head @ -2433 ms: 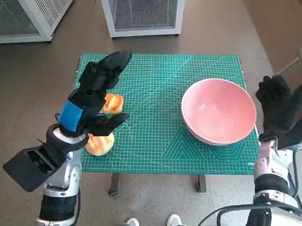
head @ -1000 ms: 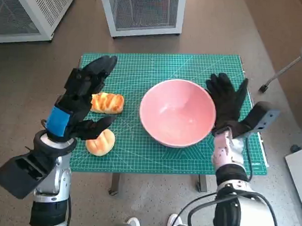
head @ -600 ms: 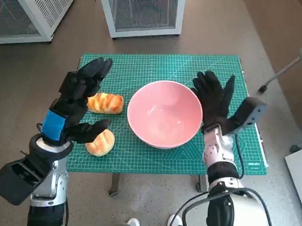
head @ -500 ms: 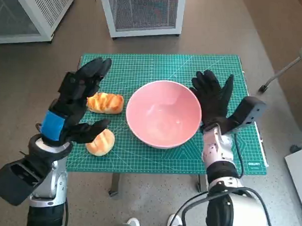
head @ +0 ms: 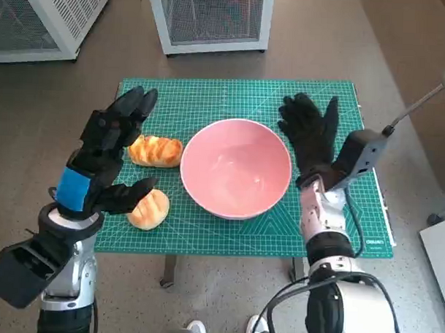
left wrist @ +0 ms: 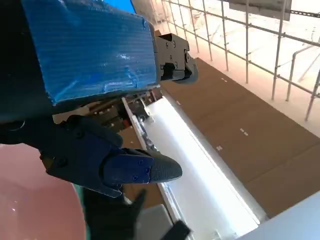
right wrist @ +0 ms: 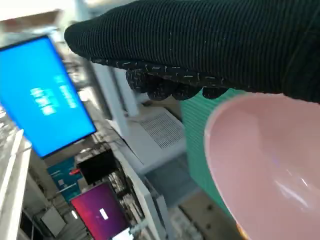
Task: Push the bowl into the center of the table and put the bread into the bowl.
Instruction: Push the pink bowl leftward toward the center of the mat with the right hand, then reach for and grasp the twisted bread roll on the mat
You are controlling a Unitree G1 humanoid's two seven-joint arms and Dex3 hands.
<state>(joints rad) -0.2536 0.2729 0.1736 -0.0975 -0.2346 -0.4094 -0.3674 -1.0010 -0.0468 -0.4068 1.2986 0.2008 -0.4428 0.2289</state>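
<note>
Covering the small table [head: 168, 263], a green gridded mat [head: 232, 101]; brown floor [head: 49, 109].

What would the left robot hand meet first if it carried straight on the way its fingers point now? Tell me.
Probably nothing on the table. The left robot hand is raised, fingers pointing toward the far edge of the green mat, above the long bread roll. Height is unclear.

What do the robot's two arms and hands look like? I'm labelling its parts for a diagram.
The left hand is black and blocky, with a blue tape patch across its back, on a pale grey forearm carrying a black boxy camera mount. The right hand wears a black knitted glove; its forearm is pale too, with a grey camera module at the wrist and black cables looping near the elbow.
</note>
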